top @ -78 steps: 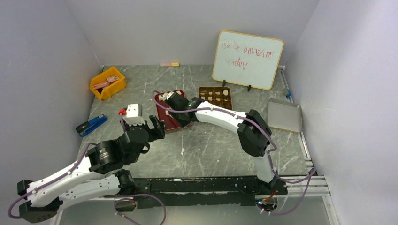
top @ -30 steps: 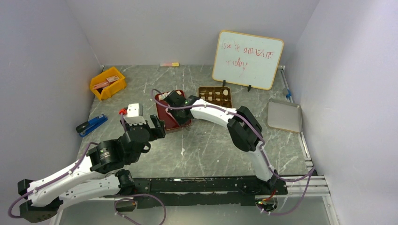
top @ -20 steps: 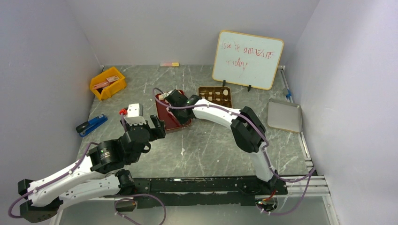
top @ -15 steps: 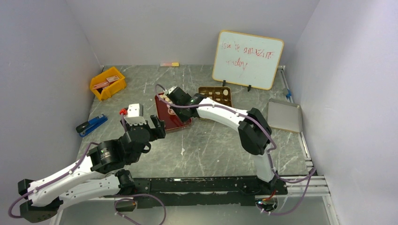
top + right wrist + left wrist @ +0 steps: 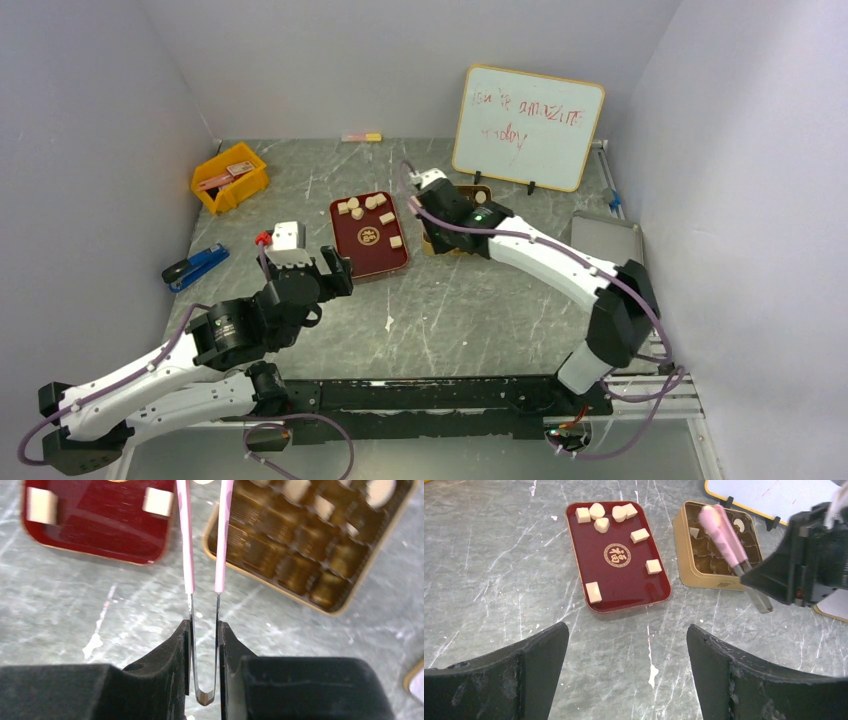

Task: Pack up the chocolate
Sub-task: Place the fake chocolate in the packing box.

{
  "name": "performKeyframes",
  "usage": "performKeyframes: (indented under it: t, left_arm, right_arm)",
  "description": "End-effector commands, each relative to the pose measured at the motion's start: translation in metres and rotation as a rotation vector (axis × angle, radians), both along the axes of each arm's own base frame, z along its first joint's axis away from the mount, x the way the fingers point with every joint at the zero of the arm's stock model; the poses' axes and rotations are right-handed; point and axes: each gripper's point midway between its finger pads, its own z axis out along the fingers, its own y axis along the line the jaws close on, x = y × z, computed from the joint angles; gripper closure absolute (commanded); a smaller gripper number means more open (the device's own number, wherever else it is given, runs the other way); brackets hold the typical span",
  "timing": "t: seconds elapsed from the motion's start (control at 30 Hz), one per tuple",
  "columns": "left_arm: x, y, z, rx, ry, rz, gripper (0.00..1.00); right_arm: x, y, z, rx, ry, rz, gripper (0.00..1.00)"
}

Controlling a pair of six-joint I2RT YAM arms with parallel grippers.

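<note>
Several pale chocolate pieces (image 5: 594, 592) lie on the dark red tray (image 5: 366, 262). A few more sit in cells of the gold tin (image 5: 681, 550), one at its far corner (image 5: 380, 490). My right gripper (image 5: 204, 625) is shut on pink-armed metal tweezers (image 5: 187, 555), which reach over the tin's near-left rim (image 5: 280, 592). A pale piece (image 5: 202, 481) shows between the tweezer arms at the frame's top edge; I cannot tell whether it is pinched. My left gripper (image 5: 628, 630) hangs open above bare table in front of the tray (image 5: 624, 575), holding nothing.
A whiteboard (image 5: 528, 125) stands behind the tin. A grey lid (image 5: 606, 247) lies at the right edge. On the left are a yellow bin (image 5: 230, 178) and a blue stapler (image 5: 195, 266). A small eraser (image 5: 361, 137) lies by the back wall.
My right arm lifted off the red tray and swung right with the tweezers to the gold tin, uncovering the tray's pieces. The left arm has not moved.
</note>
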Motion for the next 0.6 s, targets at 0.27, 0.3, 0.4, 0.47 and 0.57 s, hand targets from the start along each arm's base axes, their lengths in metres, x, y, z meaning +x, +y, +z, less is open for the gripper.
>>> performKeyframes:
  t: [0.27, 0.3, 0.4, 0.47, 0.57]
  left_arm:
    - [-0.001, -0.005, 0.009, -0.053, -0.019, -0.021, 0.08]
    - [-0.002, -0.005, 0.010, -0.056, -0.019, -0.023, 0.08]
    - [-0.002, -0.005, 0.011, -0.057, -0.020, -0.024, 0.08]
    - [-0.002, -0.004, 0.012, -0.059, -0.023, -0.025, 0.08]
    - [-0.002, -0.003, 0.013, -0.058, -0.025, -0.023, 0.08]
  right_arm:
    - [-0.007, -0.089, 0.001, 0.013, -0.011, -0.224, 0.98]
    - [-0.008, -0.093, -0.001, 0.010, -0.005, -0.236, 0.98]
    - [-0.011, -0.103, -0.009, 0.004, 0.013, -0.259, 0.98]
    - [-0.012, -0.108, -0.013, -0.001, 0.022, -0.269, 0.98]
    - [-0.012, -0.116, -0.020, -0.011, 0.034, -0.287, 0.98]
